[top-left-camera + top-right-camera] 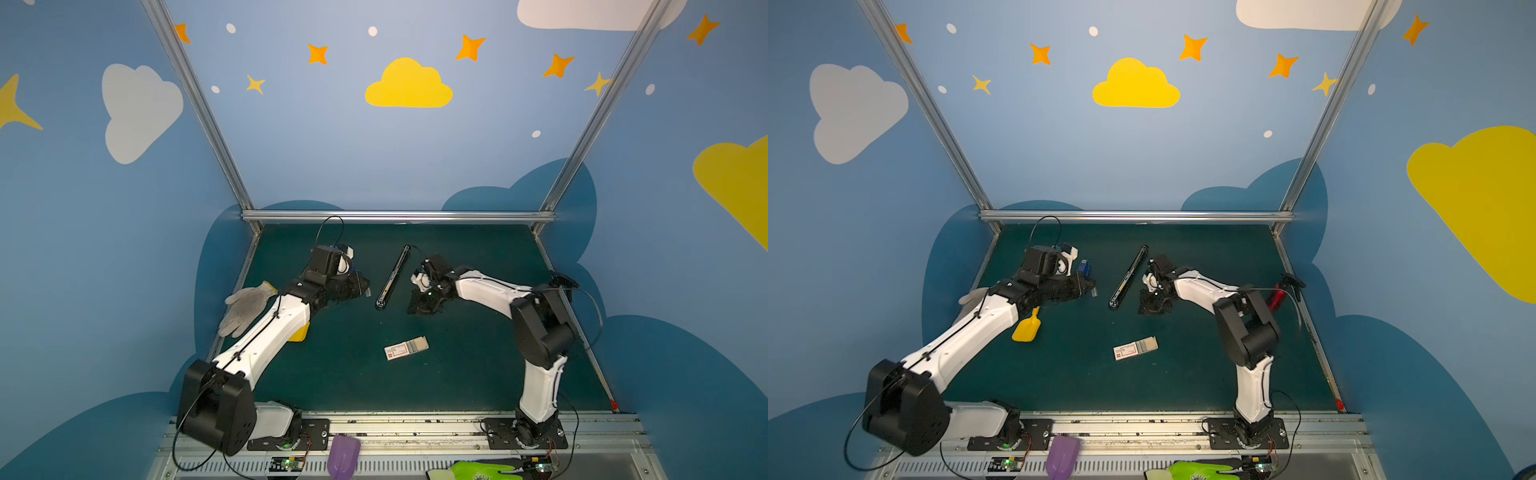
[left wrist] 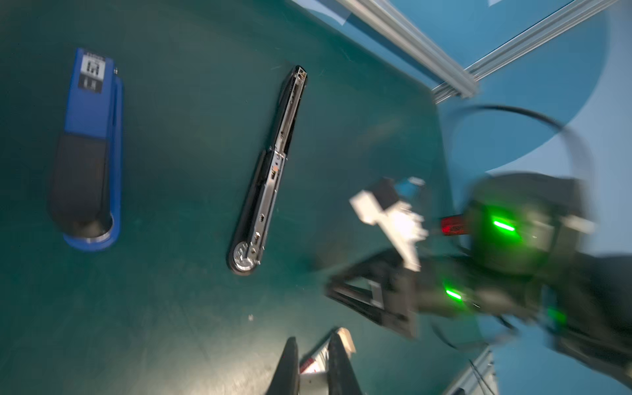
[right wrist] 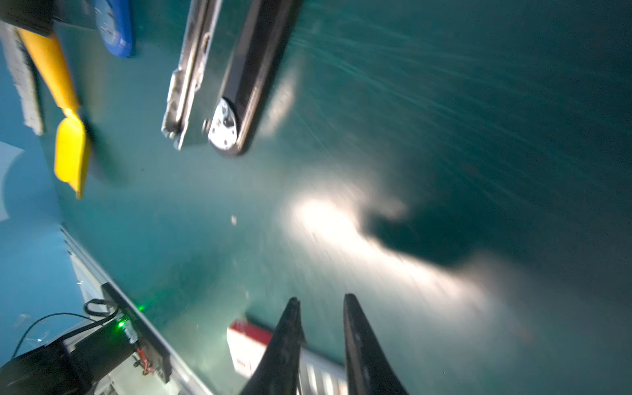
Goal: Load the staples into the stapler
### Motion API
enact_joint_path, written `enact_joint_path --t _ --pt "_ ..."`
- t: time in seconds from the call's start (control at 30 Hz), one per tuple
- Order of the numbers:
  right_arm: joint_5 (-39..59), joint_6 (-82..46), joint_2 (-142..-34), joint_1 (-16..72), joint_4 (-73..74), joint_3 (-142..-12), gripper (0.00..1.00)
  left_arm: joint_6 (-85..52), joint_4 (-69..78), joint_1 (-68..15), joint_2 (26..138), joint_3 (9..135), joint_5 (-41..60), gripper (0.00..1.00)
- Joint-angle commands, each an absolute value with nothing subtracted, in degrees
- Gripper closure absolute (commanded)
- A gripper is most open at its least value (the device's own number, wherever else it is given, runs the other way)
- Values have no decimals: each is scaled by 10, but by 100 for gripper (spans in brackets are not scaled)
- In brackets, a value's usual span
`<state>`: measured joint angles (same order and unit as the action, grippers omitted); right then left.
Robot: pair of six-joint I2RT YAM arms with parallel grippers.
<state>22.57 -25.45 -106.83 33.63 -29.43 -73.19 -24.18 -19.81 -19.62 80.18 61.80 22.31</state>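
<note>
Reaches in from the near left with the left arm [image 1: 270, 332], white link slanting up toward the middle, wrist [image 1: 328, 266] bent, and points the left gripper [image 1: 364, 289] rightward to the centre. Shows, in the left wrist view, its fingers [image 2: 290, 362] close together with only a thin gap; cannot tell whether anything is pinched. Arches the right arm [image 1: 486, 291] up from the near right, elbow high, forearm running left, and tips the right gripper [image 1: 417, 307] downward. Holds those fingers [image 3: 359, 342] clearly apart.

top views sharp | wrist views motion-blurred | glare on mat [image 3: 328, 219]
</note>
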Motion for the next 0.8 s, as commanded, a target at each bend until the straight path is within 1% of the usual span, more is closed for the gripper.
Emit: enact_joint_path --t 0.0,0.07,0.17,0.23,0.33,0.4,0.53,0.77 --pt "249 -235 -976 327 -272 -684 76 -187 -240 -201 863 673 197 87" --pt "262 -228 -935 325 -265 -658 75 -161 -255 -211 907 713 179 86" --pt "279 -219 -884 323 -241 -627 70 -122 -288 -224 975 784 157 87" --pt "266 -219 -855 323 -223 -612 66 -105 -310 -231 1021 832 152 87" --pt "236 -219 -824 322 -192 -593 57 -82 -343 -240 1080 897 136 87" --pt "221 -220 -814 320 -172 -588 54 -70 -369 -246 1116 945 125 87" --pt "217 -217 -823 318 -170 -608 54 -48 -410 -259 1182 1030 91 87" --pt "216 -217 -827 317 -171 -603 55 -23 -467 -270 1285 1165 73 86"
